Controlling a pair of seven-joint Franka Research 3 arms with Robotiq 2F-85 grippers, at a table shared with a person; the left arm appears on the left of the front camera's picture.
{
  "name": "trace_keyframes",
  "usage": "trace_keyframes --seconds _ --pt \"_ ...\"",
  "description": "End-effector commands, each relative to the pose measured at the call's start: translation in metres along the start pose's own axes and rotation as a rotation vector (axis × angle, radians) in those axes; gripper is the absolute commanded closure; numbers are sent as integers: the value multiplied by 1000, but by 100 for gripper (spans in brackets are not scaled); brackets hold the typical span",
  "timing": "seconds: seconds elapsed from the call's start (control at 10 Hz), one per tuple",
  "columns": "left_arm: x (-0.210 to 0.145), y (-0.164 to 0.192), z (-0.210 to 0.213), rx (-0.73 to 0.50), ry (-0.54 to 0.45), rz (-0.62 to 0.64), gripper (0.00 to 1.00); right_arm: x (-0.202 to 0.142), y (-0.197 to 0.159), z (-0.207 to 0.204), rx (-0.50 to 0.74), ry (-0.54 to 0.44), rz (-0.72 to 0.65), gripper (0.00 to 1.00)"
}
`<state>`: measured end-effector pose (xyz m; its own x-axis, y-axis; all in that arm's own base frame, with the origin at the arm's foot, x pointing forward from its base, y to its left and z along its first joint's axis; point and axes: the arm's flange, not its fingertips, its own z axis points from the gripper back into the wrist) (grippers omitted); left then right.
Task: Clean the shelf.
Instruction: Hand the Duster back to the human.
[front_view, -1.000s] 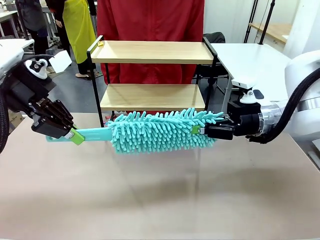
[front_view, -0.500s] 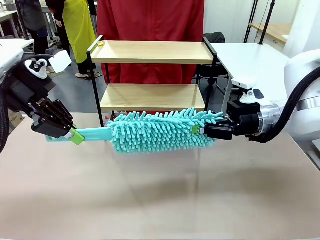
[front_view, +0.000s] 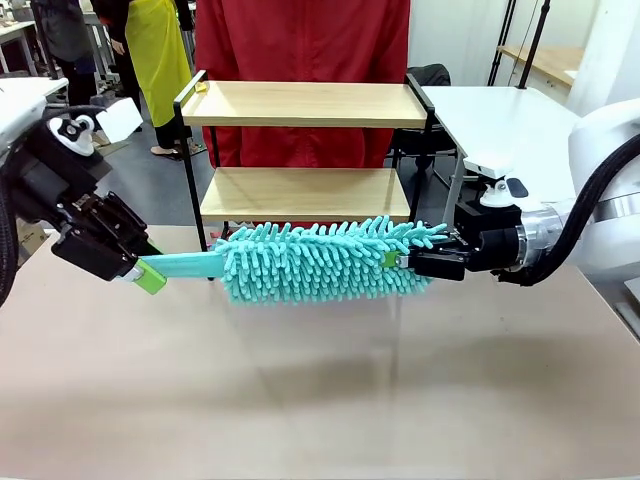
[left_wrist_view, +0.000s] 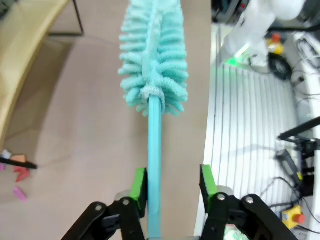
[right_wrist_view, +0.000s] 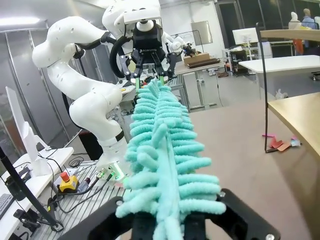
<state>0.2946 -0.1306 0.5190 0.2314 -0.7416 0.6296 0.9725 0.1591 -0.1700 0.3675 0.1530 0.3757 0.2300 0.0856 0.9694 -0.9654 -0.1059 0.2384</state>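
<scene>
The duster (front_view: 320, 262) across the middle of the front frame is turquoise throughout, with a fluffy chenille head and a plain handle of the same hue. Behind it, the shelf (front_view: 305, 104) has pale wooden boards in a thin black frame. The bench (front_view: 320, 390) in the lower half is a matt beige-brown. The left gripper (front_view: 150, 277) at the left edge is black with bright green pads (left_wrist_view: 138, 183); the right gripper (front_view: 400, 260) is black too, on a white arm. A person (front_view: 300, 40) at top centre wears dark red, and a yellow garment (front_view: 155, 45) hangs at upper left.
</scene>
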Motion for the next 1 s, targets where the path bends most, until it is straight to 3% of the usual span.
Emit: trace_keyframes --seconds 0.0,0.3,0.6,0.9 --pt "-6 -3 9 -21 -115 -16 0 1 0 0 -3 -1 4 98" --pt "-41 -17 58 34 -348 -7 0 1 0 0 -3 -1 4 98" --pt "-106 -28 99 127 -534 27 0 1 0 0 -3 -1 4 98" --pt "-129 -36 107 146 -538 -10 0 1 0 0 -3 -1 4 98"
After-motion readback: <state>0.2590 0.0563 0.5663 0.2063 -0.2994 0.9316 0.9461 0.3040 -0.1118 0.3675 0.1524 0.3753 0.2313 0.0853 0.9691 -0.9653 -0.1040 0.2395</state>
